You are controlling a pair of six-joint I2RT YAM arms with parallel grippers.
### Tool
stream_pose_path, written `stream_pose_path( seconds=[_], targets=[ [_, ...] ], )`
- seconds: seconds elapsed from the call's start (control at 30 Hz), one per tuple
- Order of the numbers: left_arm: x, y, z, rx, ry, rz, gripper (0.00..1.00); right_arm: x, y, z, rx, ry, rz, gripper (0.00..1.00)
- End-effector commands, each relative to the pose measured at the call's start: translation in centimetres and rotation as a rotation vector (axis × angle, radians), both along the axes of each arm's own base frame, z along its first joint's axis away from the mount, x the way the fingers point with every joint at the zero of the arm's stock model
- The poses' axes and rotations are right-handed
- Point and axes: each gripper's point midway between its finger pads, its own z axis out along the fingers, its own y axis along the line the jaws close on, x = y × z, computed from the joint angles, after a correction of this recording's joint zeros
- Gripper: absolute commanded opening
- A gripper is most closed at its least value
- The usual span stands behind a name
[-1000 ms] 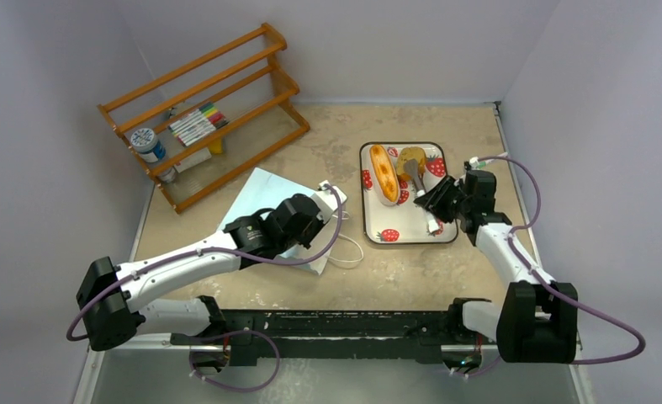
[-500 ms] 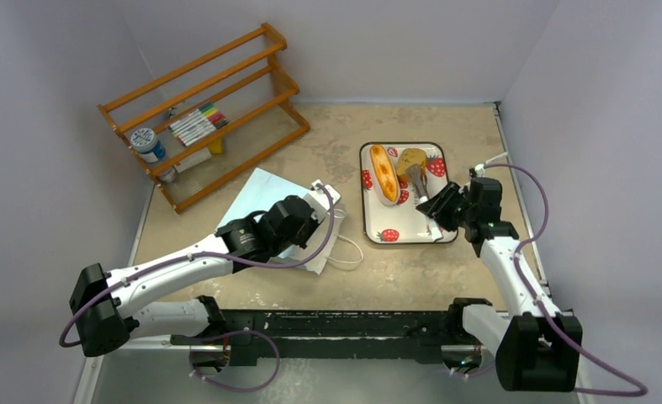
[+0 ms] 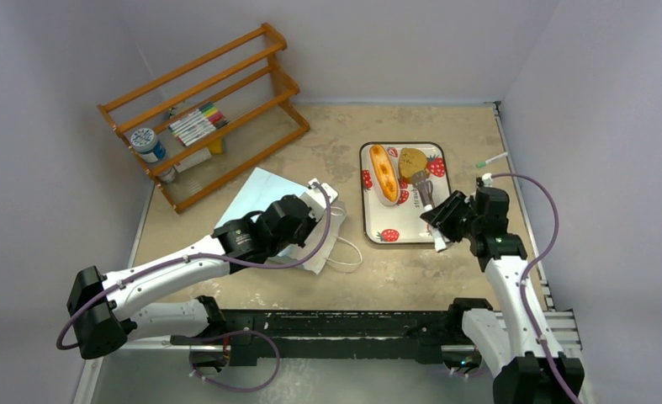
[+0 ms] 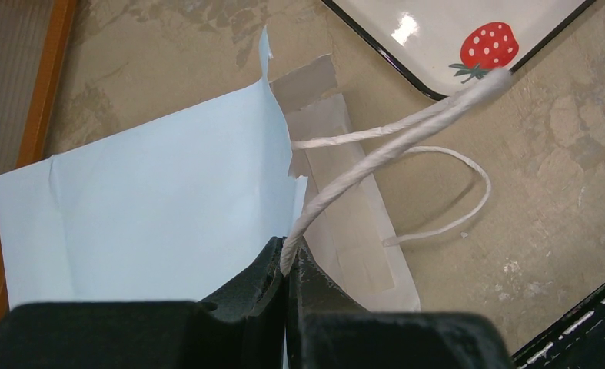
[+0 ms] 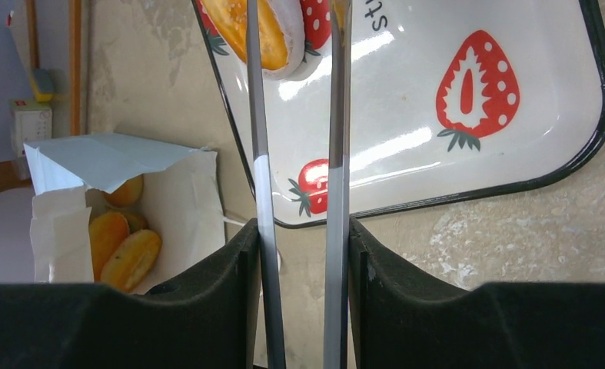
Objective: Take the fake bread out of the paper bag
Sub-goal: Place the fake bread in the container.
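The paper bag [image 3: 270, 202] lies on its side left of the counter's middle, light blue outside and white inside, its mouth facing the right edge, with a torn flap at the rim. One white string handle [image 4: 376, 157] is drawn taut upward; the other loops loose on the counter. Inside the mouth sit at least four golden-orange pastries [image 5: 122, 238]. Toward the far right, a long golden loaf [image 3: 383, 172] and a brown piece [image 3: 411, 159] lie side by side.

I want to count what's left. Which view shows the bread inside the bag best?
Right wrist: it looks into the bag's open mouth at orange bread. Top view shows only the bag's outside, partly behind the left arm; left wrist shows its blue side and handle.
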Motion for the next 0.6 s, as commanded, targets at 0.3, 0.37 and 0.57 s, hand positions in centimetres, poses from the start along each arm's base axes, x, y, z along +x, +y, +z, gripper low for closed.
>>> stream_pose_path(
  seconds=[0.3, 0.37, 0.57],
  targets=[
    [-0.1, 1.6, 1.4, -0.085, -0.013, 0.104, 0.00, -2.4, 2.5, 4.9, 0.029, -0.168, 0.170, 0.35],
    [-0.2, 2.2, 1.4, -0.079, -0.005, 0.125, 0.00, -2.8, 3.1, 5.3, 0.043, -0.194, 0.208, 0.34],
    [-0.4, 3.3, 1.3, -0.067, 0.013, 0.177, 0.00, -2.7, 4.5, 6.7, 0.023, -0.241, 0.315, 0.33]
  ],
)
